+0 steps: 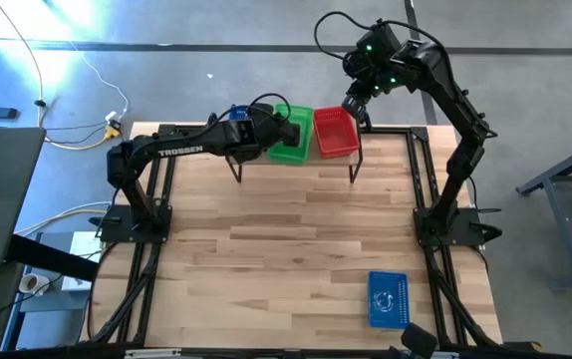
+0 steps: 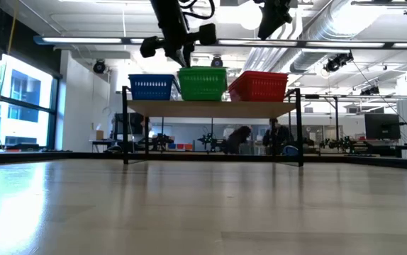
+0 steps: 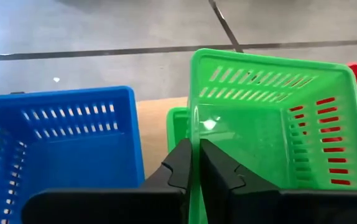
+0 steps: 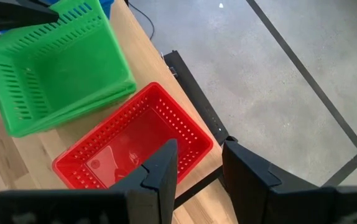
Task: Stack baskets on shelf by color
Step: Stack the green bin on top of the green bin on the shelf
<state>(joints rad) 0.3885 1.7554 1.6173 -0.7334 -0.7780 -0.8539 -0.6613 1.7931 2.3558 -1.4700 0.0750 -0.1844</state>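
High view: shelf [image 1: 266,160] at far edge carries green basket [image 1: 292,135] and red basket [image 1: 335,133]; stray blue box [image 1: 387,298] lies near right.

Low view: reveals blue basket on shelf [image 2: 152,86], hidden above.

Left wrist: left gripper [image 3: 195,163] pinches the green rim, apparently nesting it.

Right wrist: right gripper [image 4: 198,163] spread, above red.
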